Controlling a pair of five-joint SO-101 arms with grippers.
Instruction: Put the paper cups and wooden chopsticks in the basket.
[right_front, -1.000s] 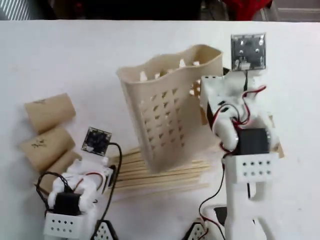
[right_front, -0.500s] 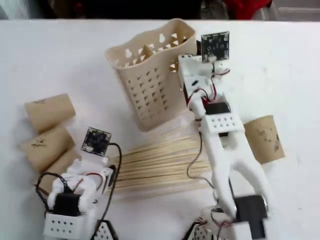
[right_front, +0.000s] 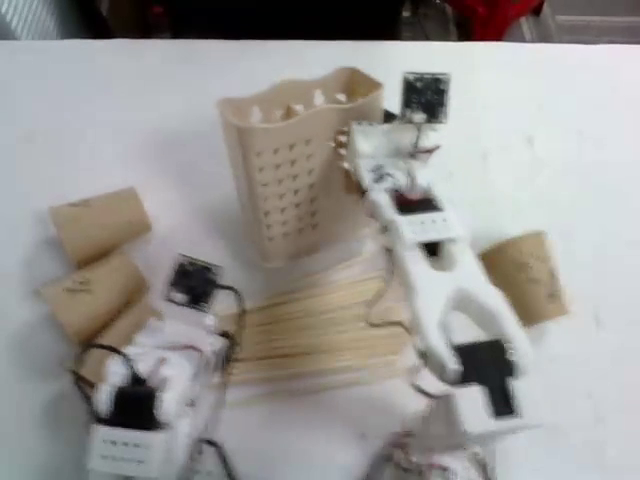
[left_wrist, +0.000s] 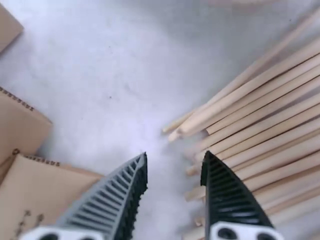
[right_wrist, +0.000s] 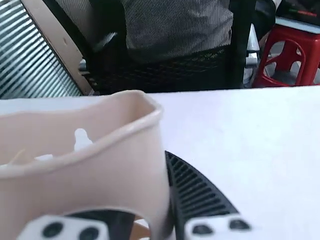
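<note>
The cream slotted basket (right_front: 285, 170) stands upright at the back middle of the table. My right gripper (right_front: 350, 150) is shut on its right wall. In the right wrist view the basket wall (right_wrist: 85, 160) runs between the jaws of the right gripper (right_wrist: 155, 170), with one black finger (right_wrist: 195, 195) outside it. A pile of wooden chopsticks (right_front: 320, 325) lies in front of the basket. Three paper cups (right_front: 100, 225) lie on their sides at the left, and one paper cup (right_front: 525, 275) lies at the right. My left gripper (left_wrist: 175, 157) hangs open between the left cups (left_wrist: 20, 130) and the chopstick ends (left_wrist: 240, 120).
The white table (right_front: 560, 120) has bare room at the back left and far right. Beyond its far edge stand a black chair (right_wrist: 165, 75) and a red stool (right_wrist: 295, 50). The right arm's body (right_front: 450, 300) lies over the right end of the chopsticks.
The right arm has carried the basket left and back, from tilted over the chopsticks to upright. This uncovered the right paper cup. The left arm has barely shifted.
</note>
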